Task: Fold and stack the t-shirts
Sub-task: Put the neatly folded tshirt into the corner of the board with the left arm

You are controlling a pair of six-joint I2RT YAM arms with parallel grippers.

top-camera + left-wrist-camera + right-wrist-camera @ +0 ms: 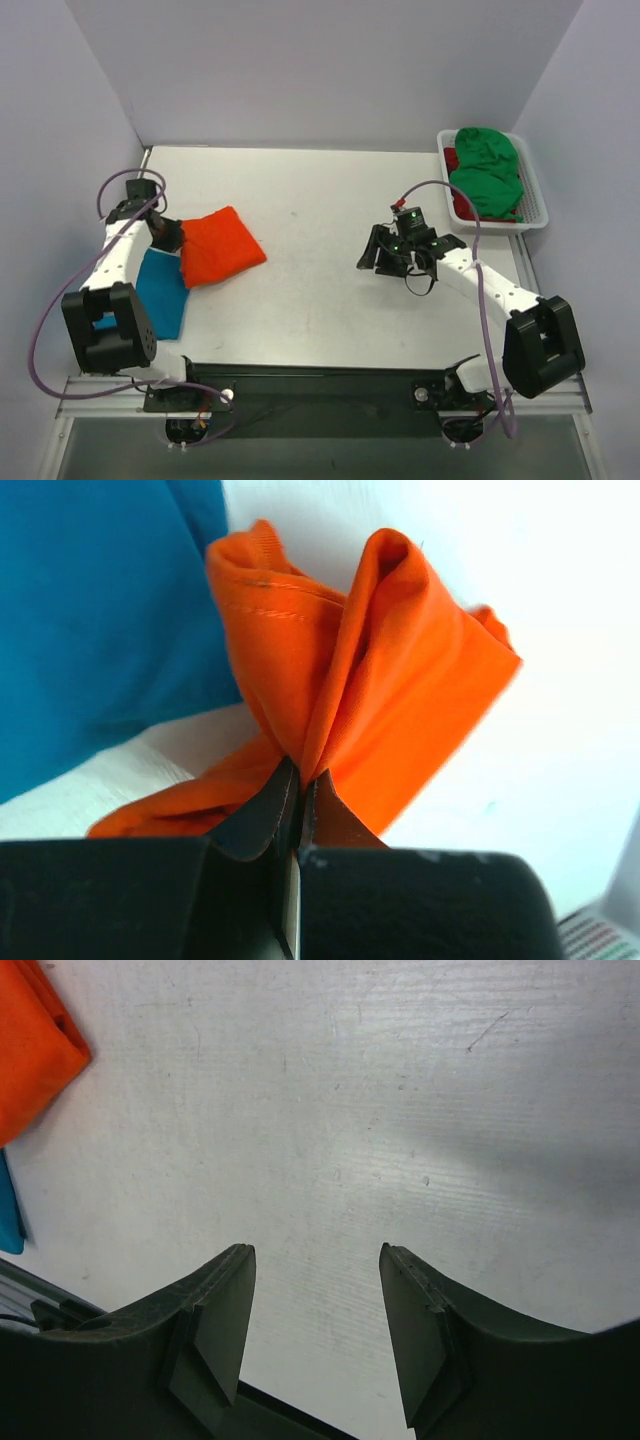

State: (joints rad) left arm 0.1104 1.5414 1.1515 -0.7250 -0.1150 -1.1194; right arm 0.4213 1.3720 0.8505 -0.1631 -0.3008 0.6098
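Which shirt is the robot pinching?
The orange t-shirt: the left gripper is shut on it. The blue t-shirt lies free beside it, the green t-shirt in the basket.

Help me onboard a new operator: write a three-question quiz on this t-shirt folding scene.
1. True or false: the left gripper is shut on the orange t-shirt.
2. Where does the green t-shirt lie? A: flat on the bare table. B: in the white basket. C: hanging from a gripper.
3. Fill in the missing word: the right gripper is ___ above bare table and holds nothing.

Key: 1 true; 2 B; 3 open.
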